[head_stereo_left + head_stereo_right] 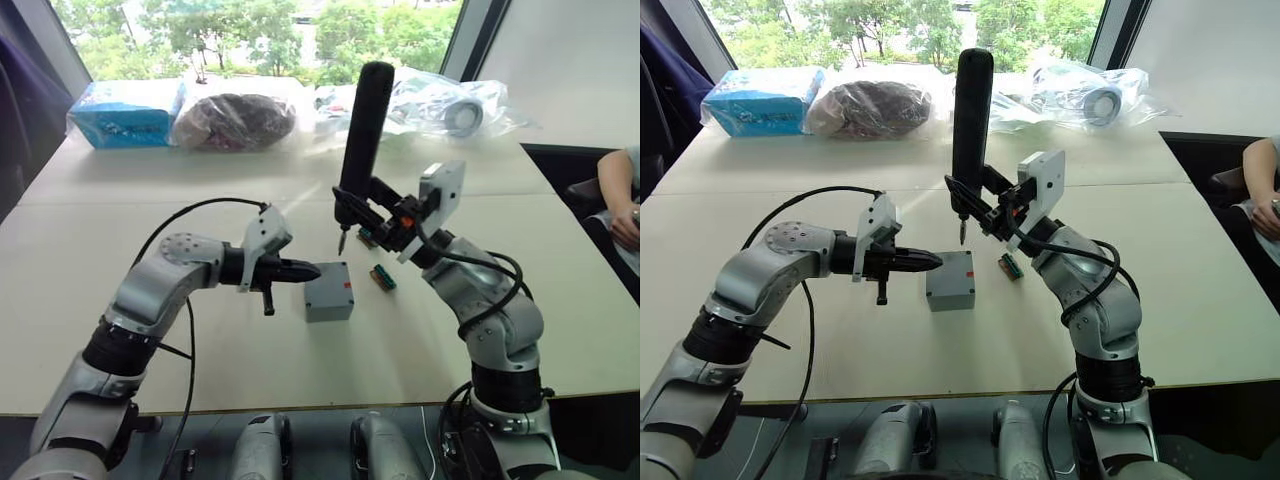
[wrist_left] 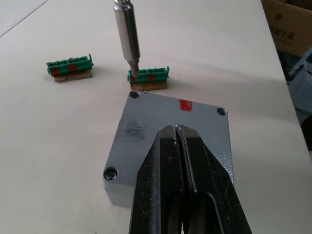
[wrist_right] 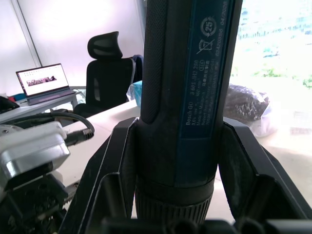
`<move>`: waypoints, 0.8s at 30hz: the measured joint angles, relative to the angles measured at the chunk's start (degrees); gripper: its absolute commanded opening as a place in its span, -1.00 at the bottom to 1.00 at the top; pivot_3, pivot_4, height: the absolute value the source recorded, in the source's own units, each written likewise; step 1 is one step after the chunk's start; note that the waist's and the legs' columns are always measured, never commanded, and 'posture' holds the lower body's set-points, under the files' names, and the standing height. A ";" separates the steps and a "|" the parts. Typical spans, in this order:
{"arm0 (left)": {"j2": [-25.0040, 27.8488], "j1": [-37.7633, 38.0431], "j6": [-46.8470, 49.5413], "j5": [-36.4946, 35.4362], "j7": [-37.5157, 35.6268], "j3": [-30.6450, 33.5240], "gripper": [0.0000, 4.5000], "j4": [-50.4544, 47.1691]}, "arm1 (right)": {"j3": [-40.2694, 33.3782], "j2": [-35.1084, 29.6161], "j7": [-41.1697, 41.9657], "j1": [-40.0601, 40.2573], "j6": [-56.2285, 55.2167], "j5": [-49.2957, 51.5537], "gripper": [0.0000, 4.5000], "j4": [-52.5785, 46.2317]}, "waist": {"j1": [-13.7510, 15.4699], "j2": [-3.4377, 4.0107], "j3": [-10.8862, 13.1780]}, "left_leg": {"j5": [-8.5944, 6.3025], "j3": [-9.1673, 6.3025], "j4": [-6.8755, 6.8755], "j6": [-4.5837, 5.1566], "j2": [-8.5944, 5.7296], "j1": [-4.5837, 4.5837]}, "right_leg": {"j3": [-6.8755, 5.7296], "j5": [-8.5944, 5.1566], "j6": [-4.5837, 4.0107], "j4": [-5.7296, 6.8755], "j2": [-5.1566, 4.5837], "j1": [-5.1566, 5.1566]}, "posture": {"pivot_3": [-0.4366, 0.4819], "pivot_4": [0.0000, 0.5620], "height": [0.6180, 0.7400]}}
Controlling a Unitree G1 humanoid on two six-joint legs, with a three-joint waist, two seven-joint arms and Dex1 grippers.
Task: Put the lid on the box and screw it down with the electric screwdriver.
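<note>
Holding the electric screwdriver (image 1: 364,130) upright, bit down, our right hand (image 1: 372,212) clamps its lower body just above the lid's (image 2: 165,126) far corner. Our left hand (image 2: 176,146), fingers pressed together, moves just above the lid, which sits on the box (image 1: 329,300); bare table (image 1: 150,230) lies around.

Electric screwdriver (image 3: 187,97): its blue label read "Bosch GO", with smaller lines of print too fine to make out. Also on it were a crossed-out bin sign and a circled "25" mark.
</note>
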 measured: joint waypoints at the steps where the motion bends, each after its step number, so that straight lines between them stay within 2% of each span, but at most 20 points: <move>1: -0.08 0.06 -0.84 1.25 -0.29 -1.26 -1.00 0.83 | 0.51 -0.08 0.01 0.51 -1.01 -0.79 -0.20 0.02 | 0.02 0.00 0.00 | 0.00 0.00 0.00 0.00 0.00 0.00 | 0.00 0.00 0.00 0.00 0.00 0.00 | -0.05 -0.47 1.00; 7: -0.87 0.10 -4.72 3.85 -0.73 -2.00 -1.00 2.28 | 2.25 -0.34 0.05 2.32 -2.82 -2.32 -0.20 1.67 | 0.04 -0.01 -0.01 | 0.00 -0.01 0.00 0.00 0.00 0.01 | 0.00 0.00 0.00 0.00 0.00 0.02 | -0.05 -0.47 1.00; 24: -1.24 0.13 -4.44 4.45 -1.26 -1.85 -1.00 2.40 | 4.32 -0.51 0.75 6.05 -10.92 -6.46 -0.20 4.84 | 0.04 -0.05 -0.06 | 0.00 -0.04 0.00 0.01 0.01 0.10 | -0.02 0.00 0.00 -0.01 0.00 0.13 | -0.05 -0.47 1.00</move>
